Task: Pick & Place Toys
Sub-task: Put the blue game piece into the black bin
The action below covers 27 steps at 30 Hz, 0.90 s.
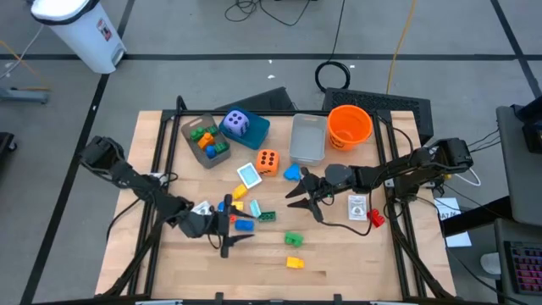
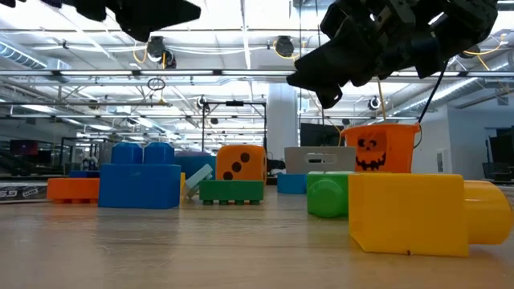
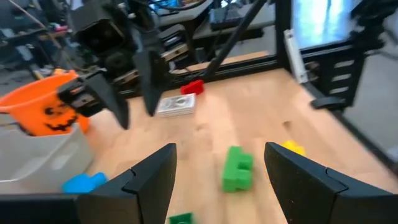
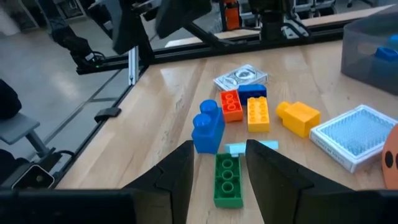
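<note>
Both my grippers hover empty over the toy scatter, fingers apart.

Nearest the front edge: a yellow plastic brick (image 1: pixel 294 263), then a green plastic brick (image 1: pixel 293 241). My left gripper (image 1: pixel 230 241) sits above the blue brick (image 1: pixel 244 225). My right gripper (image 1: pixel 298 196) hangs mid-table over bare wood to the right of the flat dark-green studded brick (image 4: pixel 227 178). Farther back: orange spotted die (image 1: pixel 268 161), grey plastic bin (image 1: pixel 307 138), orange pumpkin-face bucket (image 1: pixel 350 125), purple die (image 1: pixel 235 124) on the teal box (image 1: pixel 257 129).
</note>
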Tool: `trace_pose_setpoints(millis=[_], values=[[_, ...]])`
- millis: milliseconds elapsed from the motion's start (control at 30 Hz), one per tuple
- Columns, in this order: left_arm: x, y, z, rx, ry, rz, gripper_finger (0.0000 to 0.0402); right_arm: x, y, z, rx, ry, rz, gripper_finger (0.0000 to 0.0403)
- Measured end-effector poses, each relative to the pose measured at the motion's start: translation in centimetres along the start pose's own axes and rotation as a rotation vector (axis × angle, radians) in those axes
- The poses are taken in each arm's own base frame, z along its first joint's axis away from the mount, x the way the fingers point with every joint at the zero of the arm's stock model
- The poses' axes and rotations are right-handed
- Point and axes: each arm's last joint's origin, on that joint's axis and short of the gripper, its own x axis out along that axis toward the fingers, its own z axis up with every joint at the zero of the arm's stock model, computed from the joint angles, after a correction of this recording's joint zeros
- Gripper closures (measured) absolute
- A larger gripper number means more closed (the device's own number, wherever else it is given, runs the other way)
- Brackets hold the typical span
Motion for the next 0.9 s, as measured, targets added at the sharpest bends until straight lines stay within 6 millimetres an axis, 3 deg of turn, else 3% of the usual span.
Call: trace_pose_setpoints(millis=[367, 667, 800, 900], values=[[1.5, 3.3, -0.7, 0.074, 0.077, 0.102, 0.0149, 0.0, 0.3, 0.2, -0.049, -0.017, 0.044, 0.0264], [2.7, 6.3, -1.9, 0.08, 0.164, 0.032, 0.0149, 0.1, 2.2, 1.4, -0.204, -0.167, 0.159, 0.0264], [2.7, 6.8, -2.6, 0.057, 0.236, -0.007, 0.0149, 0.2, 3.2, 1.2, -0.266, -0.171, 0.183, 0.0264], [2.6, 6.6, -2.0, 0.007, 0.283, -0.081, 0.0149, 0.2, 3.5, 1.1, -0.252, -0.163, 0.197, 0.0264]])
